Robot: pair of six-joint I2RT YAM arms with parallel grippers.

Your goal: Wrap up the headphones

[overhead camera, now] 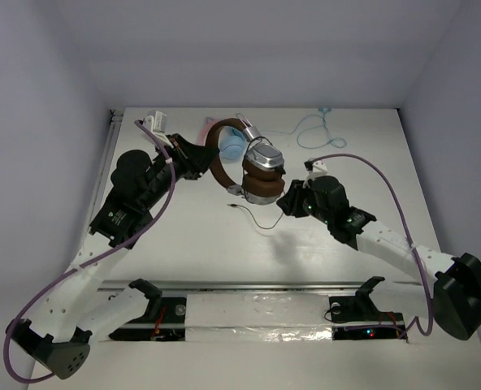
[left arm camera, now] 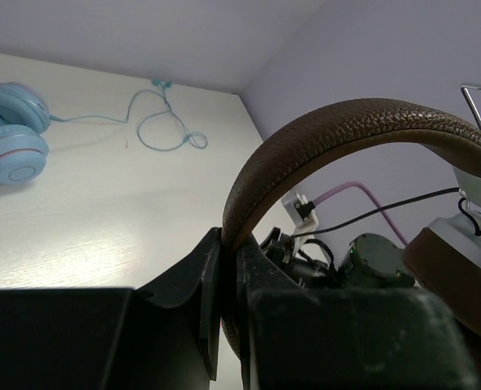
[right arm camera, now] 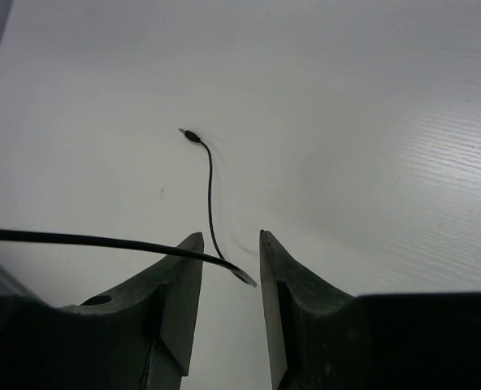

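Note:
The headphones point(overhead camera: 253, 166), with brown headband, brown pads and silver cups, are held above the table at the back centre. My left gripper point(overhead camera: 201, 160) is shut on the headband point(left arm camera: 346, 122), which rises from between the fingers point(left arm camera: 231, 244). The thin black cable point(overhead camera: 261, 221) hangs from a cup and trails on the table to its plug point(overhead camera: 234, 205). My right gripper point(overhead camera: 287, 199) is open just right of the lower cup. In the right wrist view the cable point(right arm camera: 210, 187) crosses the gap between the fingers point(right arm camera: 228, 256) unclamped, and the plug point(right arm camera: 190, 135) lies on the table.
Pink and light blue headphones point(overhead camera: 228, 146) lie behind the brown ones, also in the left wrist view point(left arm camera: 9, 134). Their pale blue cable point(overhead camera: 314, 126) loops at the back right point(left arm camera: 163, 122). The right arm's purple cable point(overhead camera: 387, 183) arches over the table.

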